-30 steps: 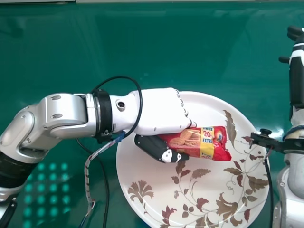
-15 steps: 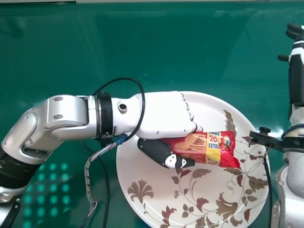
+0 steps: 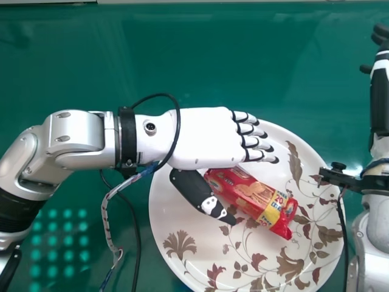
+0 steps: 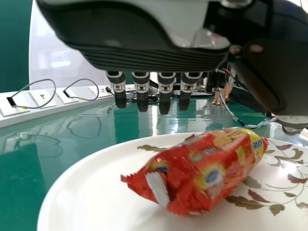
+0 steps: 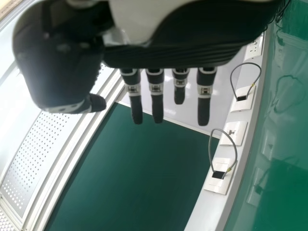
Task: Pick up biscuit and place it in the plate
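My left hand (image 3: 209,139) is over the upper left part of the plate (image 3: 182,249), its fingers straight and its thumb spread away from them. The red biscuit packet (image 3: 252,198) lies tilted on the plate, beside the thumb and partly under the palm's edge. In the left wrist view the biscuit packet (image 4: 202,173) rests on the white plate (image 4: 86,192), below and apart from the extended fingers of my left hand (image 4: 165,91). My right hand (image 3: 380,97) is at the far right, off the plate, and its fingers hang straight in the right wrist view (image 5: 156,96).
A green table (image 3: 243,55) surrounds the leaf-patterned plate. Cables (image 3: 132,225) run beside my left forearm. A black bracket (image 3: 346,180) on the right arm reaches over the plate's right rim. White socket panels (image 4: 43,97) line the table's edge in the left wrist view.
My left hand has opened, its fingers going from curled round the packet to straight. The packet has dropped free and turned, its right end now nearer the view's bottom.
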Controlling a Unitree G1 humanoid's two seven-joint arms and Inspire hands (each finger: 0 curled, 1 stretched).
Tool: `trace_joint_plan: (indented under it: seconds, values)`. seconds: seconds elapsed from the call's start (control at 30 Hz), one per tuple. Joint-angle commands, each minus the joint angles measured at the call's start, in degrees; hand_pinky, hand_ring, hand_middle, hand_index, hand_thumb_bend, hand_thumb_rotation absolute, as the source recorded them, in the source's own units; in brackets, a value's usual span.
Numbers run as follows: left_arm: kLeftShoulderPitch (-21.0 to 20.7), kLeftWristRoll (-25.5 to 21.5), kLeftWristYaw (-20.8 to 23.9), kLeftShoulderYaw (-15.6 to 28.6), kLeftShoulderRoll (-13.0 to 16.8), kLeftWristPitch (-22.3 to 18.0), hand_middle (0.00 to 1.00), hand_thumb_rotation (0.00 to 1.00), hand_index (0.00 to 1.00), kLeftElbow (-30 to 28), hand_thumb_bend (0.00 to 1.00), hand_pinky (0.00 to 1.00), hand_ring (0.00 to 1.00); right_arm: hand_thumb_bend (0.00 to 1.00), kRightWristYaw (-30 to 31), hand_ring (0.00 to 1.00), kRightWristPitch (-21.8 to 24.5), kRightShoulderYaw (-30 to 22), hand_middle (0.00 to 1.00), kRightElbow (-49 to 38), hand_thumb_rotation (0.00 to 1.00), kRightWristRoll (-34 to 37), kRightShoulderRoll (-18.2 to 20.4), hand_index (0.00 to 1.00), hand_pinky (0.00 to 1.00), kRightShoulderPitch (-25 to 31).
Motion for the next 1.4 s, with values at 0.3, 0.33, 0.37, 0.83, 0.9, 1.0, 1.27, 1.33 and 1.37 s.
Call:
trace_joint_plan:
  seconds: [0.3,0.33,0.37,0.83,0.9,1.0,1.27,1.33,1.37]
  values:
    - [1.39,0.21,5.65,6.52,0.89,-0.08,0.98,1.0,1.0,0.04,0.89,0.91,0.99,0.38,-1.01,0.85,-0.54,0.03,0.87,-0.22,0.33,-0.49,0.78,0.85,0.75,1.21]
    - [1.78,0.4,6.24,7.45,1.08,0.48,0.97,1.0,1.0,-0.16,0.86,0.89,0.99,0.38,-1.06,0.84,-0.83,0.08,0.87,-0.09,0.33,-0.62,0.65,0.85,0.75,1.36]
    - [2.11,0.2,6.73,8.41,1.35,1.03,0.96,1.0,1.0,-0.23,0.83,0.88,0.98,0.37,-1.08,0.84,-0.99,0.11,0.87,0.01,0.33,-0.71,0.52,0.86,0.75,1.49]
    - [21.8,-2.03,17.52,32.28,4.6,9.72,0.84,1.0,0.91,-10.94,0.51,0.79,0.84,0.41,-1.44,0.85,-1.1,0.07,0.87,-0.35,0.39,-1.18,0.61,0.85,0.76,3.05]
    - [24.69,-3.66,19.86,35.33,3.87,9.51,0.83,1.0,0.9,-11.06,0.47,0.79,0.84,0.41,-1.13,0.85,-1.33,-0.15,0.87,0.03,0.37,-0.46,0.53,0.85,0.76,2.91]
    - [29.39,-7.09,21.52,39.21,3.26,10.09,0.85,0.97,0.91,-11.55,0.38,0.83,0.85,0.43,-0.83,0.82,-1.11,-0.27,0.86,0.33,0.38,0.02,0.35,0.84,0.71,2.55]
    - [39.76,-19.98,28.59,44.2,-7.14,13.04,0.78,0.61,0.8,-12.6,0.19,0.65,0.75,0.45,-0.49,0.81,-1.41,-1.19,0.85,1.7,0.41,0.91,-0.5,0.84,0.69,1.77]
    - [41.53,-21.22,30.79,43.85,-10.47,13.04,0.77,0.55,0.78,-12.53,0.18,0.59,0.72,0.46,-0.3,0.76,-1.51,-1.84,0.83,2.27,0.41,1.76,-0.75,0.83,0.59,1.41]
    - [42.38,-21.13,31.79,43.62,-11.97,13.25,0.76,0.54,0.78,-12.64,0.16,0.57,0.7,0.47,-0.19,0.76,-1.4,-2.01,0.83,2.34,0.42,2.0,-0.84,0.83,0.59,1.32]
